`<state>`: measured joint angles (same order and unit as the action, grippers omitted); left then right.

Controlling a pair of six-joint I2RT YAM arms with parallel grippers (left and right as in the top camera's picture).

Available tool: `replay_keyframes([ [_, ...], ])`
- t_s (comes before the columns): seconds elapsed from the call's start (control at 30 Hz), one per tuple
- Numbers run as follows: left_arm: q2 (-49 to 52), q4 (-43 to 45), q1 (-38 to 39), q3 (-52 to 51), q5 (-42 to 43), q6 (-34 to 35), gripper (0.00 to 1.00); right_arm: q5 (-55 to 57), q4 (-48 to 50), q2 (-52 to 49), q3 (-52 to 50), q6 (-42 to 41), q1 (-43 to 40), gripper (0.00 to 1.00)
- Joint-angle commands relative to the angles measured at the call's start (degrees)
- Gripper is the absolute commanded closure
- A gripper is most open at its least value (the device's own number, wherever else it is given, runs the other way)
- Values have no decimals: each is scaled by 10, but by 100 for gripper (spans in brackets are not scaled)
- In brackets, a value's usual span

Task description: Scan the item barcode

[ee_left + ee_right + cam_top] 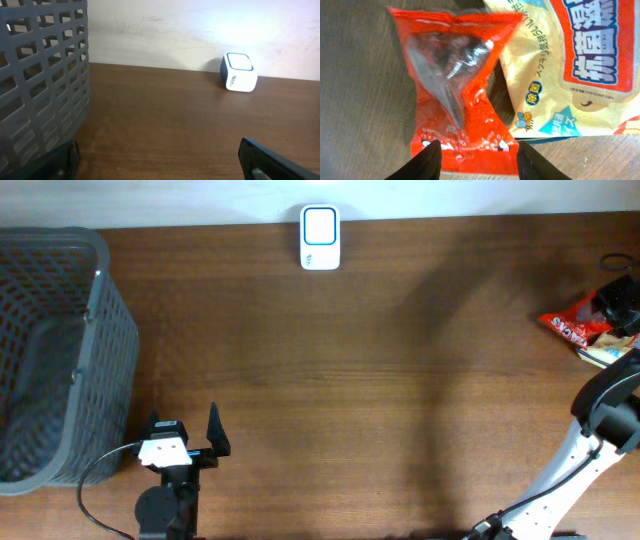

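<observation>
The red snack bag (455,125) lies flat by the right edge of the tabletop (350,380), with a yellow bag (570,65) just beside it. The right pincer (482,161) is over the red bag. It is open, with one black finger at each side of the bag's end. The little white scanner (320,237) sits at the middle of the far edge, well apart. A gray basket (100,330) stands at the left edge. Near it, the left pincer (185,432) is wide open and holds nothing.
</observation>
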<state>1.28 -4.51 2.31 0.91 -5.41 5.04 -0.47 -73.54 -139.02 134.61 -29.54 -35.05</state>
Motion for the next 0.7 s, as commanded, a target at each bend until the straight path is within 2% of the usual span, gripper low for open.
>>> replay_keyframes([
  [0.0, -2, 1, 3, -4, 0, 3, 1, -14, -20, 43, 12, 4, 1, 51],
  [0.27, -2, 1, 3, -4, 0, 3, 1, -152, -73, 169, 36, 4, 3, 44],
  [0.33, -2, 1, 3, -4, 0, 3, 1, -175, -132, 203, 36, 4, 7, 43],
  [0.37, -2, 1, 3, -4, 0, 3, 1, -175, -191, 228, 36, 12, 15, 42],
  [0.43, -2, 1, 3, -4, 0, 3, 1, -175, -233, 245, 36, 30, 26, 41],
  [0.47, -2, 1, 3, -4, 0, 3, 1, -184, -238, 256, 33, 62, 35, 27],
  [0.5, -2, 1, 3, -4, 0, 3, 1, -190, -238, 270, 24, 82, 45, 2],
  [0.67, -2, 1, 3, -4, 0, 3, 1, -188, -238, 353, -45, 98, 97, 1],
])
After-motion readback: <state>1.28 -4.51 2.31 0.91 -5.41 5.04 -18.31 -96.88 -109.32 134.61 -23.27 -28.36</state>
